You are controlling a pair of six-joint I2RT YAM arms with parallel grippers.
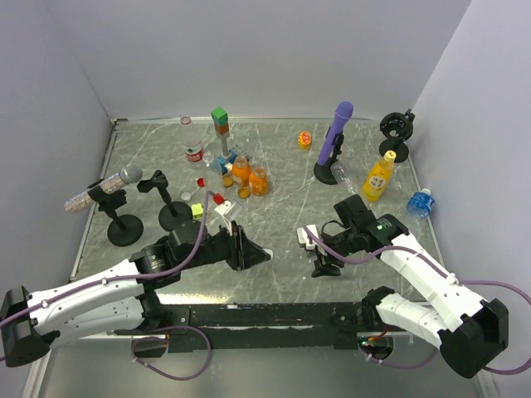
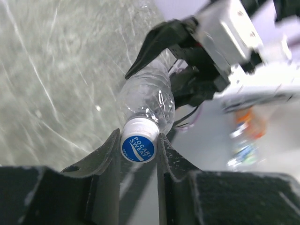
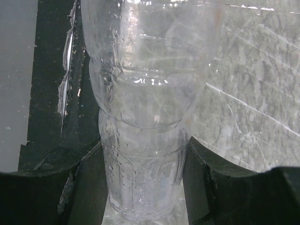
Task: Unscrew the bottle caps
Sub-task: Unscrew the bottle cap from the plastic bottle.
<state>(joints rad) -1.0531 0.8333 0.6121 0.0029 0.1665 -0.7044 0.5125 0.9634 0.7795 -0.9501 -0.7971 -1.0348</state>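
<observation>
A clear plastic bottle [image 2: 147,101] is held lying between my two grippers, well above the table near its front. Its cap [image 2: 138,145], white-sided with a blue printed top, sits squeezed between the left gripper's [image 2: 138,137] two black fingers, so that gripper is shut on it. My right gripper [image 3: 144,154] is shut on the bottle's clear ribbed body [image 3: 145,93], one finger on each side. From above, the left gripper [image 1: 264,254] and the right gripper [image 1: 322,264] point at each other, and the bottle between them barely shows.
Further back stand a yellow juice bottle [image 1: 378,177], a squat blue-labelled bottle [image 1: 420,202], a red-labelled bottle [image 1: 192,145] and two orange bottles [image 1: 241,170]. A purple microphone [image 1: 333,141], a grey microphone [image 1: 112,186], black stands and stacked blocks [image 1: 220,123] are there too. A loose red cap [image 1: 200,182] lies nearby.
</observation>
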